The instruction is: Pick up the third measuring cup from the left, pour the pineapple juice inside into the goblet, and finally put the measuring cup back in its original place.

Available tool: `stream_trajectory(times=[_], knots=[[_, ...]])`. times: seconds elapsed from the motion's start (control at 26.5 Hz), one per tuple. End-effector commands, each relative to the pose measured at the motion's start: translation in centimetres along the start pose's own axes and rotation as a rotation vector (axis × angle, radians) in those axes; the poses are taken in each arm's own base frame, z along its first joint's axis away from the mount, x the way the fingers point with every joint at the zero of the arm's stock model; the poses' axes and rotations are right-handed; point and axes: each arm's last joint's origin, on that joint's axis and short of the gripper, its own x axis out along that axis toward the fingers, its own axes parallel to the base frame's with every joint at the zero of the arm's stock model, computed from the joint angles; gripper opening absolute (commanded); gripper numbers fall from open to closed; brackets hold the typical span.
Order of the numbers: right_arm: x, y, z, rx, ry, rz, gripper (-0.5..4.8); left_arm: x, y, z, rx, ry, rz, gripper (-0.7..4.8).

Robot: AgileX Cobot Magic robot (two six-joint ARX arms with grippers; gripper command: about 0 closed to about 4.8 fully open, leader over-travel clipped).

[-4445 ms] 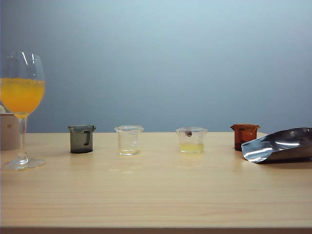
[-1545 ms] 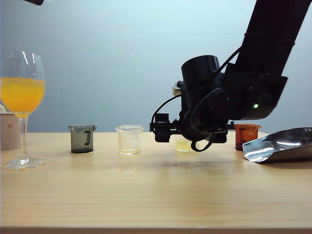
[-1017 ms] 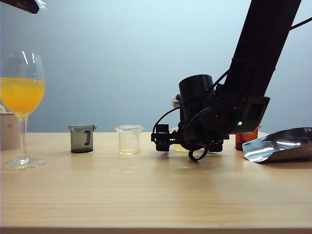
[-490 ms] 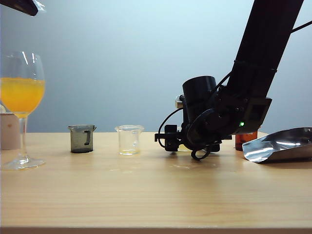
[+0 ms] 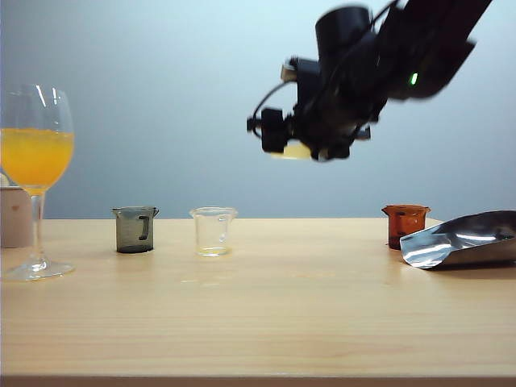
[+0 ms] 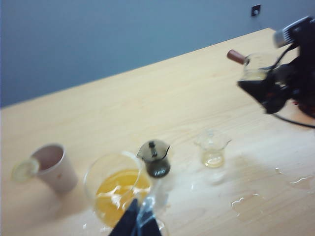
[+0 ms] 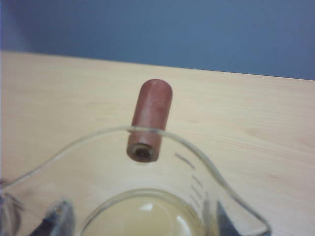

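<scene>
- The table (image 5: 258, 306) is a long wooden top carrying everything in a row along its far edge, which leaves the front bare for the arms to work.
- The right arm (image 5: 435, 36) reaches in from the upper right of the exterior view and holds its load high above the table, probably to clear the other cups on the way to the glass.
- The goblet (image 5: 36, 177) stands at the far left, its bowl already about half full of orange liquid; a pale paper cup (image 5: 16, 216) sits just behind its stem.
- A silver scoop (image 5: 463, 239) lies at the right end, touching nothing of the task.
- The right gripper (image 5: 300, 143) is closed around the third cup (image 7: 147, 196), jaws partway in on its clear walls; the cup looks roughly level, so nothing spills.
- Its red-brown stub handle (image 7: 150, 120) points away from the wrist, free of the jaws.
- The juice (image 7: 142, 216) is a thin pale yellow pool in the cup's bottom.
- The left gripper (image 6: 138, 223) hangs high over the goblet; its tips are blurred but shut, holding nothing.
- Three cups remain on the table: dark grey (image 5: 135, 230), clear (image 5: 214, 231), orange-brown (image 5: 405, 224), with a gap where the third belongs.
</scene>
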Motion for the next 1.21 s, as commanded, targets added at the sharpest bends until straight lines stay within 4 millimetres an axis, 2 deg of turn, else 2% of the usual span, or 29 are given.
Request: stream_trajectory(times=[0.04, 0.15, 0.38, 0.49, 0.6, 0.75, 0.87, 1.09, 1.21], knots=[[-2.1, 0.9, 3.3, -0.101, -0.02, 0.163, 2.01, -1.2, 0.4, -0.3, -0.04, 0.013, 0.046, -0.05], [-3.3, 1.7, 5.2, -0.118, -0.055, 0.208, 2.02, -1.8, 0.6, -0.9, -0.035, 0.05, 0.067, -0.05], [-3.5, 3.8, 9.0, -0.126, -0.013, 0.315, 2.01, -2.1, 1.1, -1.1, -0.053, 0.056, 0.084, -0.05], [-3.4, 5.7, 10.8, -0.127, -0.067, 0.357, 2.01, -1.9, 1.4, -1.1, -0.07, 0.054, 0.12, -0.05], [-2.4, 8.9, 12.1, -0.133, -0.084, 0.432, 2.01, -0.7, 1.9, -1.3, -0.088, 0.038, 0.114, -0.05], [-0.9, 11.8, 12.1, -0.137, -0.08, 0.482, 2.01, 0.4, 2.3, -1.7, -0.107, 0.076, 0.092, -0.05], [1.0, 14.3, 11.1, -0.143, -0.06, 0.52, 2.01, 1.6, 3.2, -2.0, -0.139, 0.117, 0.09, -0.05], [2.8, 15.5, 9.3, -0.168, -0.04, 0.534, 2.01, 3.9, 3.7, -3.2, -0.171, 0.146, 0.025, -0.05], [3.1, 15.7, 8.5, -0.239, -0.035, 0.536, 2.01, 4.3, 3.5, -3.9, -0.18, 0.17, -0.003, -0.05]])
